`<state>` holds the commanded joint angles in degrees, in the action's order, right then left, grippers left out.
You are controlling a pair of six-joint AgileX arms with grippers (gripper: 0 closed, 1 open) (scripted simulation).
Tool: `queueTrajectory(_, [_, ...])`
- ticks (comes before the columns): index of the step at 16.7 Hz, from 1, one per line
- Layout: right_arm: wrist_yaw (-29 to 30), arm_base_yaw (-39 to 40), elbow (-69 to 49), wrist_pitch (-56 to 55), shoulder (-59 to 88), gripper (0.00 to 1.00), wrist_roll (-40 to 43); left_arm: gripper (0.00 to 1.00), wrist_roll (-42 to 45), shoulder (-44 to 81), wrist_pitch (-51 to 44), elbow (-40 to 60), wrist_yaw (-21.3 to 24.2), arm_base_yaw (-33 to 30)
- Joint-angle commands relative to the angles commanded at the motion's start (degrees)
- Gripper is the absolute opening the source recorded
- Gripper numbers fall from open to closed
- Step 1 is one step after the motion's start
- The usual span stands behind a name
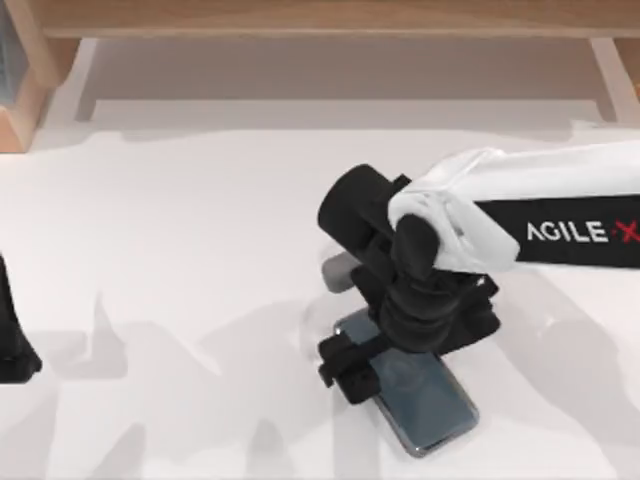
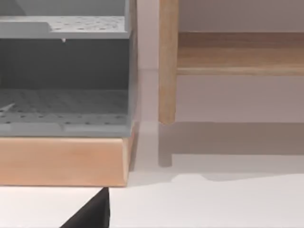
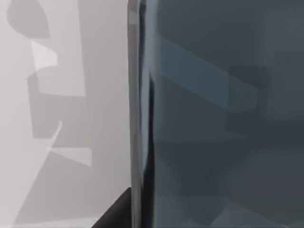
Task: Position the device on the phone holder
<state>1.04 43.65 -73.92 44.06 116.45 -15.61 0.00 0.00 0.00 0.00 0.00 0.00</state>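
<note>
Your right gripper (image 1: 350, 368) sits over the phone (image 1: 425, 400), at its upper end; you cannot tell if it is pinching it. The phone is right of the middle; whether it is clear of the white table (image 1: 180, 250) you cannot tell either. It looks thin, stiff and slippery, so hold its long edges. A grey part of your gripper (image 1: 338, 272) pokes out just behind the arm. Your left arm (image 1: 14, 340) rests at the left edge.
</note>
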Motion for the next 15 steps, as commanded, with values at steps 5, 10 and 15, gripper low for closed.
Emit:
queueTrajectory(5, [-0.01, -0.03, -1.82, 3.74, -1.70, 0.00, 0.03, 1.00, 0.00, 0.00, 0.00, 0.00, 0.00, 0.00])
queueTrajectory(10, [-0.04, -0.02, -1.83, 3.77, -1.61, 0.00, -0.05, 1.00, 0.00, 0.00, 0.00, 0.00, 0.00, 0.00])
queueTrajectory(15, [-5.59, -8.00, -4.56, 5.49, -8.34, 0.00, -0.16, 1.00, 0.00, 0.00, 0.00, 0.00, 0.00, 0.00])
